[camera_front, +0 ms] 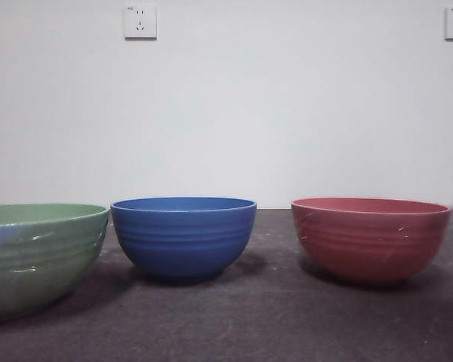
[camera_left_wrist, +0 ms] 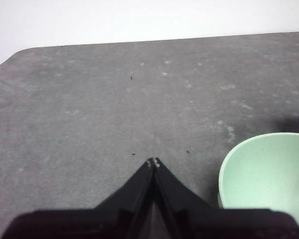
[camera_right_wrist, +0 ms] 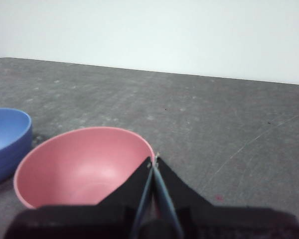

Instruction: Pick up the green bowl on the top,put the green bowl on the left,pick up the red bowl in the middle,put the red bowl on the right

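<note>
Green bowl (camera_front: 38, 253) sits left, blue bowl (camera_front: 183, 235) centre, red bowl (camera_front: 370, 237) right on the worktop (camera_front: 272, 317), so we judge sorting done, both end effectors (camera_left_wrist: 153, 162) (camera_right_wrist: 153, 160) closed, empty.

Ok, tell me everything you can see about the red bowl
The red bowl is round, glossy and a muted pinkish red, with horizontal ridges around its outside and faint pale scratch marks. It looks like glazed ceramic or hard plastic. It stands upright and empty on the dark grey table, apart from the blue bowl beside it, which sits between it and the green bowl. Nothing holds it: the right gripper, jaws shut, is just past its rim in the right wrist view.
</note>
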Controlling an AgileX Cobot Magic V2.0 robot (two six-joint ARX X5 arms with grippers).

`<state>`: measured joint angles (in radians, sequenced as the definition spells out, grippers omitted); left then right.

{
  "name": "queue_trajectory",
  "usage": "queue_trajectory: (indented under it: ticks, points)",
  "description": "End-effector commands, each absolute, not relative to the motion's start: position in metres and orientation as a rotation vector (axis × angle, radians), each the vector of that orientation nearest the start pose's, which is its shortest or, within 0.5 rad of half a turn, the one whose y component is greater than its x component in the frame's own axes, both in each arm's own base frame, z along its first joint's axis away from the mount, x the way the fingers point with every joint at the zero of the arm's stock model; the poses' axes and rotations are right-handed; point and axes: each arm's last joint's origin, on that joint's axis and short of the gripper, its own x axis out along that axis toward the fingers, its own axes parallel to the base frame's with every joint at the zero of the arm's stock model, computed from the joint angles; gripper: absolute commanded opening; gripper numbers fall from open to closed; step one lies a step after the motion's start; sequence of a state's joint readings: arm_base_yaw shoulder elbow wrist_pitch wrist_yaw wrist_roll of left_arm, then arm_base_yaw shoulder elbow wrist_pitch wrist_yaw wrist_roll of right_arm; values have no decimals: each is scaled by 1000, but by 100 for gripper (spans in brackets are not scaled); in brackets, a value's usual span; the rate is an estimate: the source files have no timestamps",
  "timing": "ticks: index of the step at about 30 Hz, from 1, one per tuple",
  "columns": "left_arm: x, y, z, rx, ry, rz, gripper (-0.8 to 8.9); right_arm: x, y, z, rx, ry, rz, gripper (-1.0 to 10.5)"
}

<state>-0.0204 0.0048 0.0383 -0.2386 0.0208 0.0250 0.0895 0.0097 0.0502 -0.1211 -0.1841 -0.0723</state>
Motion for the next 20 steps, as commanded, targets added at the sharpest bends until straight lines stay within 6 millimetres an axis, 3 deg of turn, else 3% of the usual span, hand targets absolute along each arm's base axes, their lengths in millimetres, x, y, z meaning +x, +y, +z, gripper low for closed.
queue_trajectory:
  ticks: [1,20]
  points:
    - [94,-2,148,18,218,-45,-4,96,14,156,-65,83,274,4]
    - [94,-2,148,18,217,-46,-4,95,14,149,-60,160,273,4]
